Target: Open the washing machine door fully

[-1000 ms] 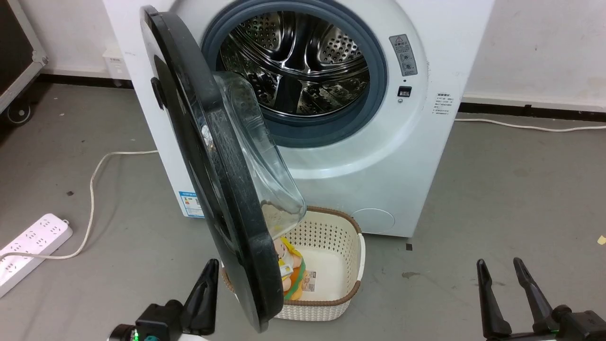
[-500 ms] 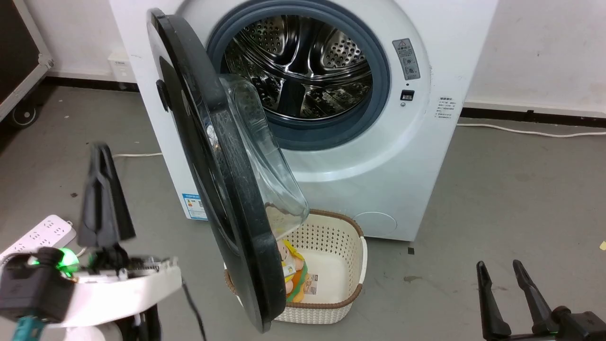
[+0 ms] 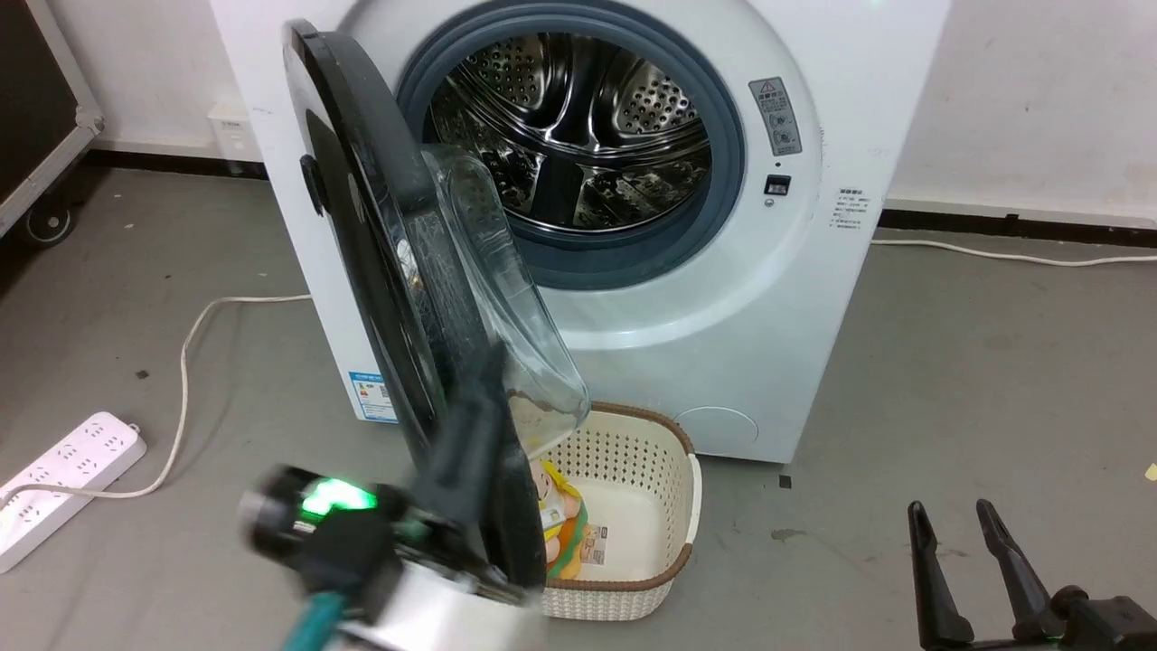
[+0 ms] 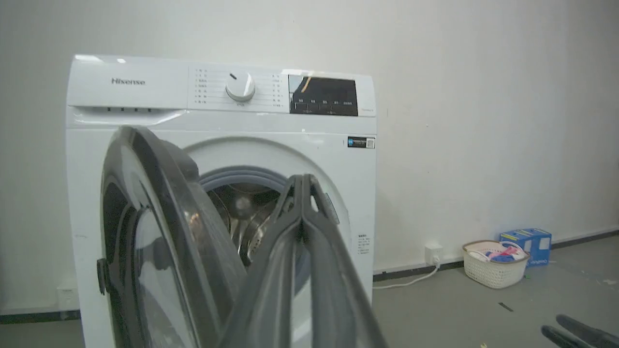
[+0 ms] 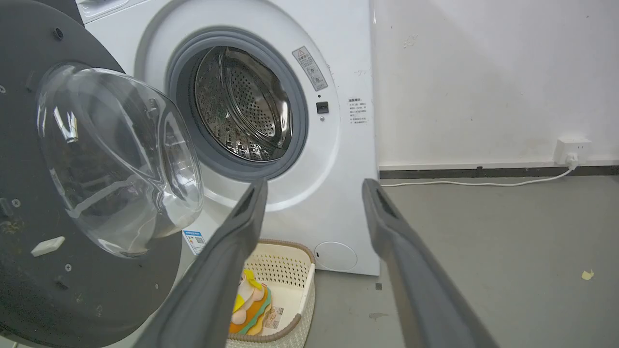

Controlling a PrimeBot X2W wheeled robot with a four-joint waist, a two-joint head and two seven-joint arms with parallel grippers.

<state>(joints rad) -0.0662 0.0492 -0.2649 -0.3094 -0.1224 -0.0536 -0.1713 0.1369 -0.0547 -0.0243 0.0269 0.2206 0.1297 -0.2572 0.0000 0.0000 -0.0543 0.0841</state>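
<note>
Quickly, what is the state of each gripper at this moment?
Left gripper: closed, holding nothing.
Right gripper: open, empty.

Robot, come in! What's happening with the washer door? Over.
Washing machine door partly open. Left gripper shut, blurred, by its edge. Right gripper open, away from it. Basket sits beneath door.

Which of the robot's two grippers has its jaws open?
The right gripper: its jaws stand wide apart, empty. The left gripper, near the washing machine door, has jaws closed together.

Blurred left end effector (image 3: 486,384) beside the half-open washing machine door (image 3: 362,235)
</note>
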